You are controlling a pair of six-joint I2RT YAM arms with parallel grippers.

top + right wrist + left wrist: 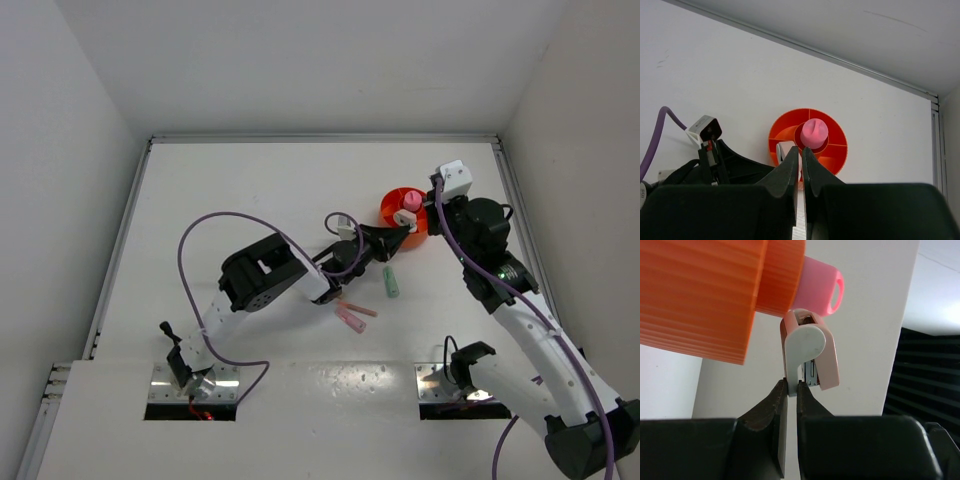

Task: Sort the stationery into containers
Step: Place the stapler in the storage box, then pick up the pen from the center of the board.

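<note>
My left gripper [792, 385] is clenched on the white-pink block [810, 347], probably light, stiff, slick plastic, pinched by its thin end, beside the orange bowl [700, 295] near the counter's [250, 190] far-right corner.

The left arm [265, 280] reaches forward and to the right, elbow raised, forearm stretched out low. The left gripper [792, 385] has its jaws pressed almost together, pinching the thin lower edge of a white-pink block [810, 352] that stands just beyond their tips. The right arm [520, 310] stretches forward with its wrist bent down. The right gripper [801, 152] has its jaws drawn together, with only a slit between them.
</note>
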